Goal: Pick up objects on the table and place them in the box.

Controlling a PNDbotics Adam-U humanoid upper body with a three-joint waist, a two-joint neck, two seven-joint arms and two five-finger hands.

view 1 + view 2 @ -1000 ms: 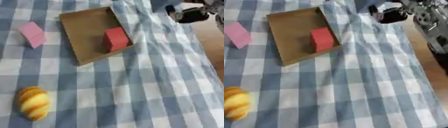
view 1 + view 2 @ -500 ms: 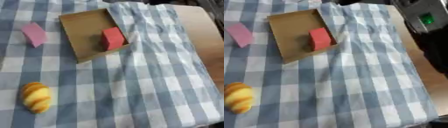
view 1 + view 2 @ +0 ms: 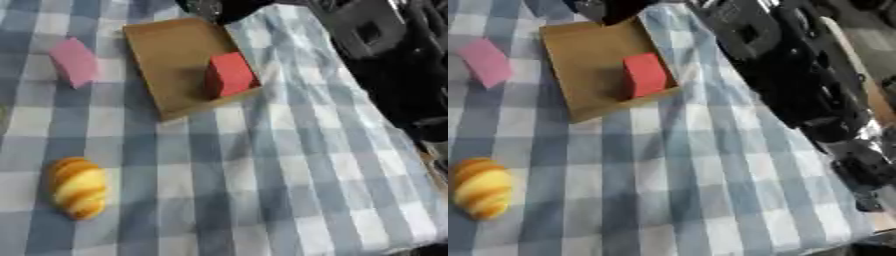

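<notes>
My right arm (image 3: 798,85) now fills the frame's right side, hand state untellable; red block (image 3: 229,74) sits in the box (image 3: 171,55), pink block (image 3: 73,62) upper left, croissant (image 3: 77,187) lower left remain.

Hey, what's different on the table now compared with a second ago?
The robot's right arm has swung in along the right side, where cloth and bare wooden table showed half a second ago. Its hand isn't clearly visible. Nothing was picked up or released: the red block stays in the box, the pink block and croissant stay on the cloth.
</notes>
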